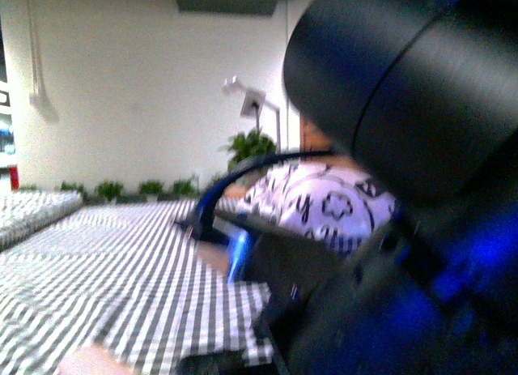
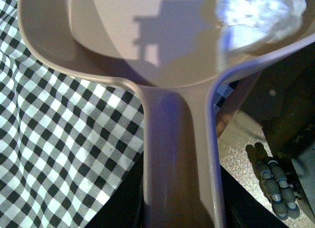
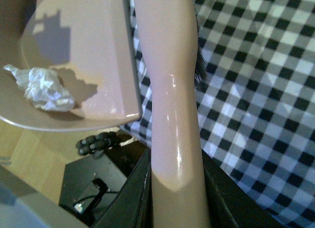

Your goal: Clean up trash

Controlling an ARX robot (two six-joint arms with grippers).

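Crumpled white trash wad lying in the pink dustpan beyond the left gripper clamped on its handle, right gripper pinching a pink brush handle beside it, black-and-white checked cloth beneath, printed pillow and potted plants behind.

Front view blurred and blue-tinged, wrist views sharper, hard shadows across dustpan, glare streak on handle
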